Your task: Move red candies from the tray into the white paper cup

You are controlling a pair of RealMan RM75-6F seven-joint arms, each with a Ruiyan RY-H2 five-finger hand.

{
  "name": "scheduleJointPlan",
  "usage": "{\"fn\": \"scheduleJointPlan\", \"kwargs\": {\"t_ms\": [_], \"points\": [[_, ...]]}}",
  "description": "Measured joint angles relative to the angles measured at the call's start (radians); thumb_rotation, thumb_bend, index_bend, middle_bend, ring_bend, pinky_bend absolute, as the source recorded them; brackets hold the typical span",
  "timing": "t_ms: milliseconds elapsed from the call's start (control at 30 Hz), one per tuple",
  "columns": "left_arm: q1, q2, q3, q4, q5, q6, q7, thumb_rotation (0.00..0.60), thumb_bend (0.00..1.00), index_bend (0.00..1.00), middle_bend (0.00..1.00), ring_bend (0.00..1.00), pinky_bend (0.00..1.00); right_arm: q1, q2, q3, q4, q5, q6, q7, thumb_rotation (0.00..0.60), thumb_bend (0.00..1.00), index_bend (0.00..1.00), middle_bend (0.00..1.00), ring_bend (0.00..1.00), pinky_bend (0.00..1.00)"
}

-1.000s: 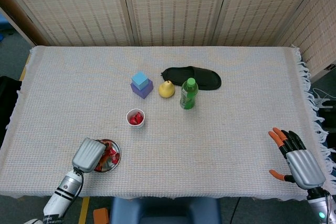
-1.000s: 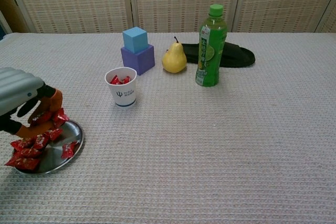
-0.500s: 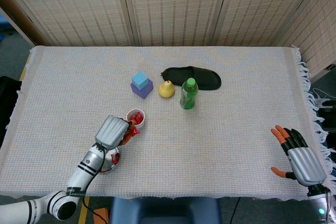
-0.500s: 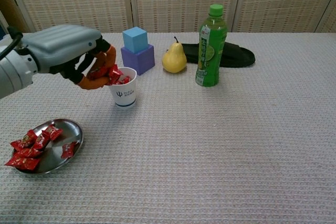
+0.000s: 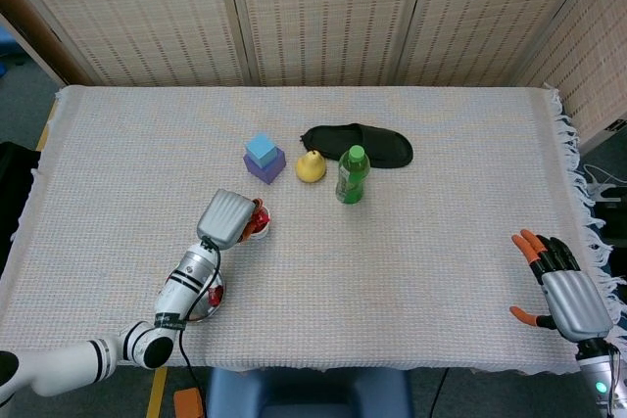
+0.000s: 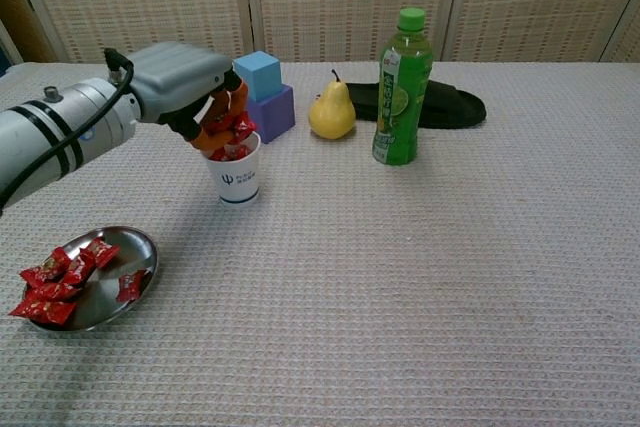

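In the head view, the left hand (image 5: pixel 227 218) is seen directly over the white paper cup (image 5: pixel 259 225), so that most of the cup is hidden; only a part of the rim and some red are visible at the hand's right edge. How its fingers lie cannot be told from this view. The metal tray (image 5: pixel 210 298) is largely covered by the left forearm, near the table's front edge. The right hand (image 5: pixel 565 294) is seen at the front right corner of the cloth-covered table (image 5: pixel 441 232), with its fingers spread and nothing held. Behind the cup, a blue cube (image 5: pixel 261 148) is stacked on a purple block (image 5: pixel 265 166), and a yellow pear (image 5: pixel 311 166), a green bottle (image 5: pixel 352 174) and a black slipper (image 5: pixel 358 144) are set to their right.

In the chest view, the left hand (image 6: pixel 195 92) is held just above the mouth of the white paper cup (image 6: pixel 232 173), and red candies (image 6: pixel 226 131) are pinched in its curled fingers (image 6: pixel 222 117); more candies are seen inside the cup. The metal tray (image 6: pixel 125 244) is shown well apart at the front left, with further red wrapped candies (image 6: pixel 58 279) lying in it and over its left rim. The right hand is not captured here.
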State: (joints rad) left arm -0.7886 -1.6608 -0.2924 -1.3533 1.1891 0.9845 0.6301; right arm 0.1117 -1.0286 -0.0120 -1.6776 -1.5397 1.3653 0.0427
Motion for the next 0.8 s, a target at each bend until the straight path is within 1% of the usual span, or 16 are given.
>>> {"fn": "scheduleJointPlan", "kwargs": {"t_ms": [133, 233, 433, 500, 700, 800], "points": [[-0.028, -0.036, 0.009, 0.074, -0.006, -0.002, -0.019, 0.600, 0.50, 0.66, 0.71, 0.69, 1.00, -0.001, -0.001, 0.002, -0.001, 0.004, 0.001, -0.003, 0.600, 0.03, 0.00, 0.00, 0.00, 0.00], [-0.037, -0.048, 0.022, 0.093, -0.002, 0.005, -0.029, 0.600, 0.49, 0.63, 0.68, 0.69, 0.98, -0.001, -0.001, 0.002, -0.001, 0.005, 0.001, -0.002, 0.600, 0.03, 0.00, 0.00, 0.00, 0.00], [-0.041, -0.055, 0.045, 0.101, 0.005, 0.026, -0.007, 0.600, 0.47, 0.54, 0.64, 0.68, 0.91, -0.003, 0.002, 0.001, 0.000, -0.001, 0.007, 0.004, 0.600, 0.03, 0.00, 0.00, 0.00, 0.00], [-0.042, -0.056, 0.050, 0.103, 0.004, 0.030, 0.001, 0.600, 0.46, 0.50, 0.60, 0.68, 0.89, -0.004, 0.003, 0.000, 0.000, -0.004, 0.008, 0.007, 0.600, 0.03, 0.00, 0.00, 0.00, 0.00], [-0.041, -0.048, 0.054, 0.101, -0.007, 0.042, 0.007, 0.600, 0.46, 0.42, 0.52, 0.68, 0.88, -0.007, 0.005, -0.001, 0.000, -0.010, 0.015, 0.014, 0.600, 0.03, 0.00, 0.00, 0.00, 0.00], [-0.038, -0.038, 0.058, 0.090, -0.013, 0.043, 0.006, 0.600, 0.46, 0.40, 0.49, 0.68, 0.88, -0.007, 0.005, -0.002, 0.000, -0.011, 0.015, 0.013, 0.600, 0.03, 0.00, 0.00, 0.00, 0.00]]}}
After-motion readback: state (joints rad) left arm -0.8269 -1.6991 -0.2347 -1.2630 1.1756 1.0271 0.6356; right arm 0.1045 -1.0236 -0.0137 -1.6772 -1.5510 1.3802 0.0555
